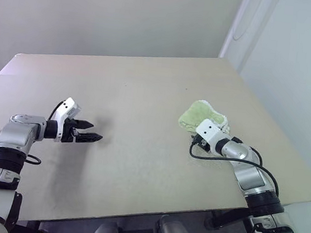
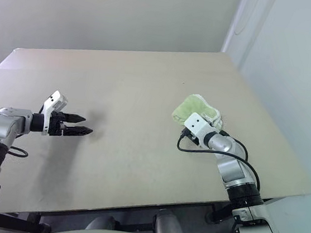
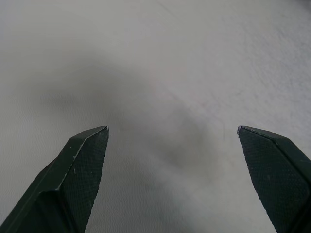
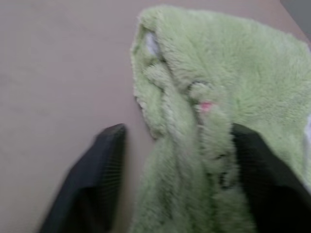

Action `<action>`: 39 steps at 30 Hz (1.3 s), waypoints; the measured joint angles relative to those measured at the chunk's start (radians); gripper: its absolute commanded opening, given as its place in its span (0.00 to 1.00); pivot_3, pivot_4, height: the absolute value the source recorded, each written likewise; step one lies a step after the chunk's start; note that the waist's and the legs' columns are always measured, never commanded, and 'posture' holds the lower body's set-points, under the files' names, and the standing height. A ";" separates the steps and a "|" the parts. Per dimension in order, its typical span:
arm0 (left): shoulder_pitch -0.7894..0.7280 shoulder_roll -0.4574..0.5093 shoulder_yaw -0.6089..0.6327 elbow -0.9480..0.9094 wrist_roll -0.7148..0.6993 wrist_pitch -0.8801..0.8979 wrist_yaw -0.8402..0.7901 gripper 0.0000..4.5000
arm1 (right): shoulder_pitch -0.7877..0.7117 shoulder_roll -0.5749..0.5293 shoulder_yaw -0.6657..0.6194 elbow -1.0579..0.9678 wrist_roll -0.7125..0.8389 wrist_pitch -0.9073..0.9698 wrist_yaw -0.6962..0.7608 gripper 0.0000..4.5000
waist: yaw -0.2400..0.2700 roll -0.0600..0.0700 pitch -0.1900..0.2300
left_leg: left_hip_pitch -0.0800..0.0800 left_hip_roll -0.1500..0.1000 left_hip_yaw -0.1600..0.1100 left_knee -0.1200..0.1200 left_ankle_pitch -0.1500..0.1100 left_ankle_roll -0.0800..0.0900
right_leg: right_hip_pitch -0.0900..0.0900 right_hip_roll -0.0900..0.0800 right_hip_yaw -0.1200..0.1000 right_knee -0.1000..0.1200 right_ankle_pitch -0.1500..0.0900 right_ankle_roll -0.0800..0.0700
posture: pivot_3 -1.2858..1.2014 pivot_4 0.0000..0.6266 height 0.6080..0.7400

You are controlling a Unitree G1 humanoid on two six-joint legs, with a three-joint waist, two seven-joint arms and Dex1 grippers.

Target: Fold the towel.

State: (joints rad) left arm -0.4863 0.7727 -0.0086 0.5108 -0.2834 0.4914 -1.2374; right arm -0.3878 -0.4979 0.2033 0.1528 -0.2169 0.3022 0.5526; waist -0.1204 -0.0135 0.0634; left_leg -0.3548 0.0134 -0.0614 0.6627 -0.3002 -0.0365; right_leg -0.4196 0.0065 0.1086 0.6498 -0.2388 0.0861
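Observation:
The lime-green towel lies bunched in a thick folded heap on the right side of the tan table. My right gripper is at its near edge, open, one finger on bare table and the other finger against the pile, with a ridge of towel between them. A small pink spot and a bit of white hem show on the cloth. Over the left part of the table, far from the towel, my left gripper hovers open with nothing between its fingers.
The table's right edge runs close behind the towel, next to a pale wall. The near edge is just below both arms. A black cable loops from the right wrist over the tabletop.

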 measured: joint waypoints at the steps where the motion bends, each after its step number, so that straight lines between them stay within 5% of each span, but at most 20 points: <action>1: -0.001 0.000 0.000 0.002 0.000 -0.001 -0.001 1.00 | 0.000 0.007 -0.011 -0.008 0.018 0.011 0.004 0.99 | 0.000 0.000 0.000 | 0.000 0.000 0.000 0.000 0.000 0.000 | 0.000 0.000 0.000 0.000 0.000 0.000 | 0.52 0.00 1.00; 13: -0.019 -0.001 0.000 0.043 0.013 -0.023 -0.005 1.00 | -0.150 0.111 -0.396 -0.152 0.497 0.367 0.010 0.99 | 0.002 0.000 0.000 | 0.000 0.000 -0.002 0.000 0.000 0.000 | 0.001 0.000 -0.002 0.000 0.000 0.000 | 0.52 0.00 1.00; 34: -0.017 -0.020 0.007 0.058 0.014 -0.038 -0.002 1.00 | -0.302 0.240 -0.260 0.560 0.276 0.024 -0.277 0.99 | -0.009 -0.002 -0.002 | 0.001 0.000 -0.001 0.000 0.000 0.000 | 0.001 0.000 -0.001 0.000 0.002 -0.002 | 0.52 0.00 1.00; 39: 0.015 -0.007 0.037 -0.015 -0.016 0.002 -0.006 1.00 | -0.319 0.248 -0.244 0.616 0.243 0.015 -0.280 0.99 | -0.010 -0.008 -0.005 | 0.016 0.001 -0.001 -0.002 0.000 0.000 | 0.017 0.000 -0.001 -0.003 -0.001 -0.003 | 0.52 0.00 1.00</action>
State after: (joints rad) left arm -0.4715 0.7657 0.0287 0.4961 -0.2995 0.4932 -1.2435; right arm -0.7067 -0.2501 -0.0404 0.7691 0.0262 0.3176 0.2726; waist -0.1301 -0.0211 0.0584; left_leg -0.3386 0.0143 -0.0628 0.6608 -0.3005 -0.0365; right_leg -0.4027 0.0066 0.1073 0.6469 -0.2402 0.0835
